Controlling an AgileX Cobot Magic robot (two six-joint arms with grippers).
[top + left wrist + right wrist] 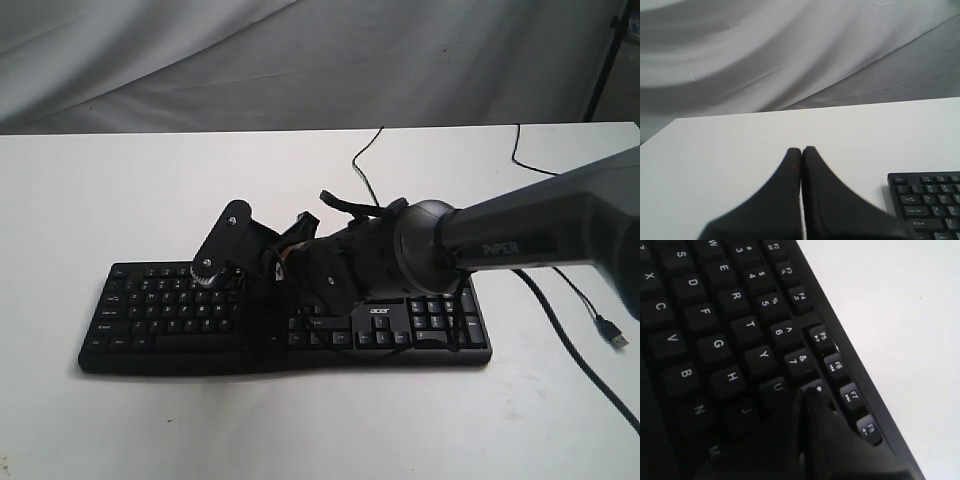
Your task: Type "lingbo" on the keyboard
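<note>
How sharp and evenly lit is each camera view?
Exterior view: soft, even light, faint shadow under the keyboard. Left wrist view: the left gripper is blurred, close to the lens. Right wrist view: the right gripper is dark and blurred; key legends readable; the table washes out white.
</note>
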